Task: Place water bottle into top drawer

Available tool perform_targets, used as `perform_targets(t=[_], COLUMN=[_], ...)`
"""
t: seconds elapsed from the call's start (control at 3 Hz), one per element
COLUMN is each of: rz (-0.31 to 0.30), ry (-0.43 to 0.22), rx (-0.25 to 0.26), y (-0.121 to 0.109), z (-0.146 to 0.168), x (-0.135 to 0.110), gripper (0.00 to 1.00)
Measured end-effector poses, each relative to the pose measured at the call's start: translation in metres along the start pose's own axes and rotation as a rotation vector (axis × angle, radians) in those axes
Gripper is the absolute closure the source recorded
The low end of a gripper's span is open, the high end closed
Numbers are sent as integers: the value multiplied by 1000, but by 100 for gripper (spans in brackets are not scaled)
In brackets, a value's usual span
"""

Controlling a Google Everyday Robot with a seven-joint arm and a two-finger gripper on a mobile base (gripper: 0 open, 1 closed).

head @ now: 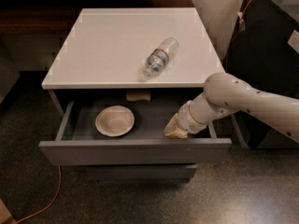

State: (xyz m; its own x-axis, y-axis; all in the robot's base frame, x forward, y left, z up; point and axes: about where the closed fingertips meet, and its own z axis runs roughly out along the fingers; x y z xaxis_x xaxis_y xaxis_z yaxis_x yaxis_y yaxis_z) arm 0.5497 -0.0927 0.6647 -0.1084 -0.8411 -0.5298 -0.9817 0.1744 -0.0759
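Currently, the water bottle [160, 57] is seen lying on its side on the white top of the bench [93, 50], right of centre, with one end pointing far-right and the other toward the near edge. It is touched by nothing and is well apart from the gripper.

Below the top, the top drawer [135, 152] is pulled out toward the near side, so that its dark interior is exposed. A pale round bowl [115, 121] is set on the drawer floor left of centre. A small tan block [138, 95] is found at the far side of the drawer, partly hidden under the edge of the top.

The white arm [247, 101] is extended from the right, and the gripper [176, 127] is lowered into the right near part of the drawer, just behind the drawer front and well to the right of the bowl. Whether the gripper is released or clenched cannot be told. A narrower grey drawer [140, 171] is seen closed underneath, and an orange cable [46, 204] is laid on the floor at near left.
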Motion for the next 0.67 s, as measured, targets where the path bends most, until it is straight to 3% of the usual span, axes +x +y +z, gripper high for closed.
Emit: perform_targets(t=[0.67], rz=[-5], ry=[2], rx=[-61], y=[39], z=[8], x=[-5], gripper=[100])
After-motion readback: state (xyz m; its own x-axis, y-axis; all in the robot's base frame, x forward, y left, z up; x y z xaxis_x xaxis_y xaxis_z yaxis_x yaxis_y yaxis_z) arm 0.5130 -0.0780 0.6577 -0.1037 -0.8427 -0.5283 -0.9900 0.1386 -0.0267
